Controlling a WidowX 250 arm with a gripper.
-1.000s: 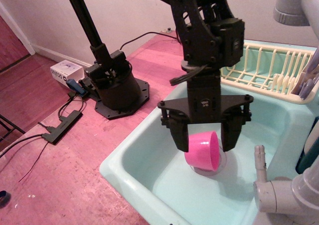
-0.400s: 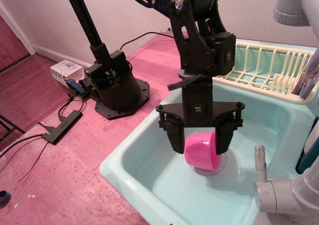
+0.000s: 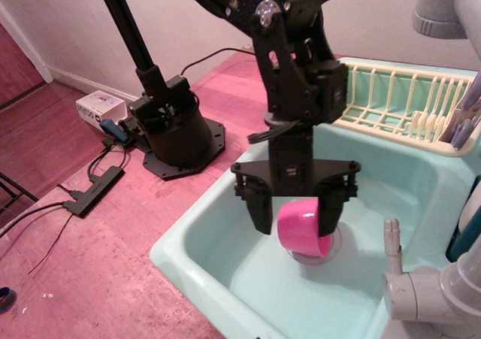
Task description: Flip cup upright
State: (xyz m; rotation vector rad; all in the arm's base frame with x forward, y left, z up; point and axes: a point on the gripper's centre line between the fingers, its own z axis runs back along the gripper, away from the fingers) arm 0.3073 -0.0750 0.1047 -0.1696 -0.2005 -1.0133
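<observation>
Observation.image shows the tool (image 3: pixel 294 217) hanging straight down into the mint-green sink (image 3: pixel 218 237), its two dark fingers (image 3: pixel 259 210) spread apart with the pink cup (image 3: pixel 304 228) sitting between them. The cup lies on its side over the drain ring (image 3: pixel 328 250) at the basin floor, not upright. Its long axis runs roughly level and along the line between the fingers, the wider rim turned toward the far-right finger and slightly toward the camera, the narrower base toward the near-left finger. The right finger stands in front of the rim edge and looks to be touching or just beside it; the left finger sits just beside the base, and whether it touches cannot be told. The fingers do not look pressed in on the cup. The coming move turns on this: closing here would likely catch the cup end to end, along its axis.
</observation>
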